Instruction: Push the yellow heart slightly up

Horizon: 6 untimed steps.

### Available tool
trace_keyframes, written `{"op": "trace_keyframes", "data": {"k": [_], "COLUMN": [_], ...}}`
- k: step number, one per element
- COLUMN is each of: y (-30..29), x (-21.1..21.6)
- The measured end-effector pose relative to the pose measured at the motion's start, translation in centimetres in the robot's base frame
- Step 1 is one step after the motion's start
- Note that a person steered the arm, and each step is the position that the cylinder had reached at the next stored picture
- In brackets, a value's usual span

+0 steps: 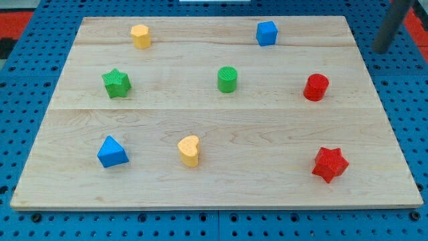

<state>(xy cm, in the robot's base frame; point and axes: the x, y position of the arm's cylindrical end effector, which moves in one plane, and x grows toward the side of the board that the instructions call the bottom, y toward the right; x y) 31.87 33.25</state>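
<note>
no jaws on this rig, just my tip [382,49] moving at upper right, holding nothing; approach step: i'd bring it below the yellow heart [190,150] at lower centre.

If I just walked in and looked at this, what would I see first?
Probably the bright blocks spread over the pale wooden board: the red star at the view's lower right and the yellow heart near the bottom middle stand out. My tip is far off at the view's top right, beyond the board's edge, touching no block.
</note>
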Motion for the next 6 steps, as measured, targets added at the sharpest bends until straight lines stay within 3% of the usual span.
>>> {"op": "trace_keyframes", "data": {"k": [1, 4, 5, 6], "y": [0.0, -3.9, -8.2, -22.5], "x": [8.8, 29.7, 29.9, 29.9]}}
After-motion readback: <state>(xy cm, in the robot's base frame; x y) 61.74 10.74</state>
